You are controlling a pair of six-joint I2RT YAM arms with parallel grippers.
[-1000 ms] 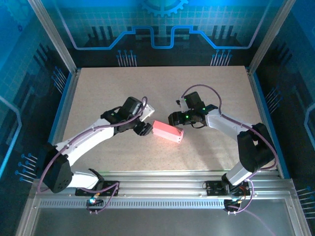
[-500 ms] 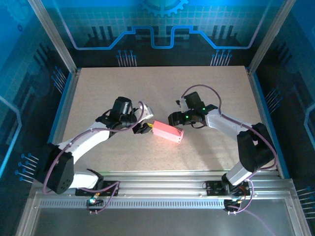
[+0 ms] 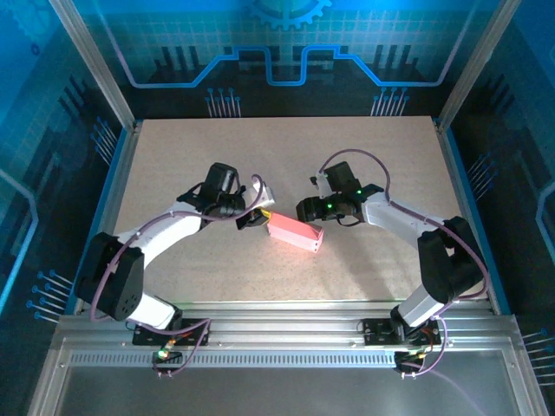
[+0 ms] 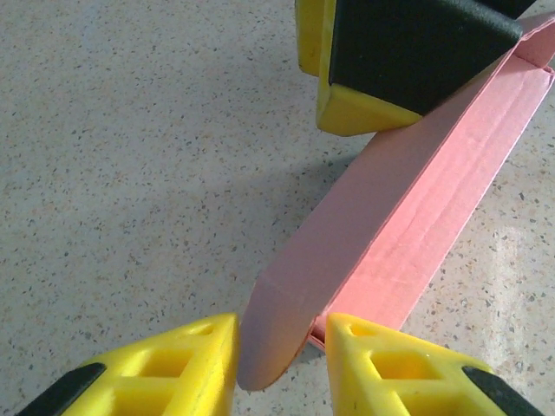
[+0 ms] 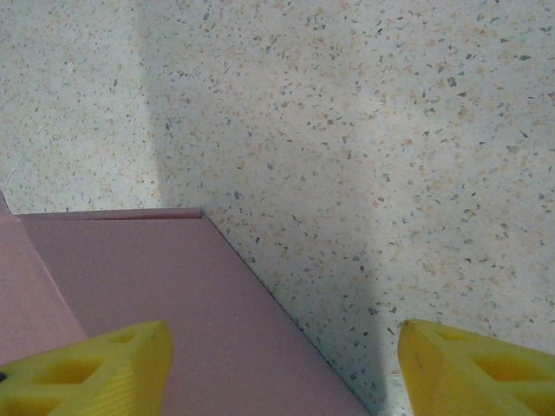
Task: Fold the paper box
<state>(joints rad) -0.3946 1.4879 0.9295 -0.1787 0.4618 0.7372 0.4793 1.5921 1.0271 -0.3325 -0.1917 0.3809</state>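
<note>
- Two-sided hold, by the look of it, at the left gripper (image 4: 282,336): set narrow at the bottom centre of the left wrist view, around the rounded end flap (image 4: 273,316) of the paper box (image 4: 408,217), with a yellow pad against each edge. Cannot tell how firm.
- Spread wide at the right gripper (image 5: 284,347): fingertips in the two bottom corners of the right wrist view, gripping nothing. Pink card under the lower-left one, bare speckled table (image 5: 364,130) under the other.
- At the top of the left wrist view, one right finger (image 4: 408,43), yellow with a black back, on or just over the far end of the box. Cannot tell whether pressing.
- In the overhead view, lying at mid-table just below frame centre as a slim closed-up box, long axis from upper left to lower right.
- In the left wrist view, running from the left jaws toward the upper right, so roughly in line with that arm's reach.
- Nearer to the loose flap: the left arm, at the box's upper-left end. Right arm just beside the upper edge of the other half.
- Judged next: tucking the flap in calls for a push along the long axis, with the right finger as a stop.
- Likely trouble: creasing the thin card, or sliding the whole box.
</note>
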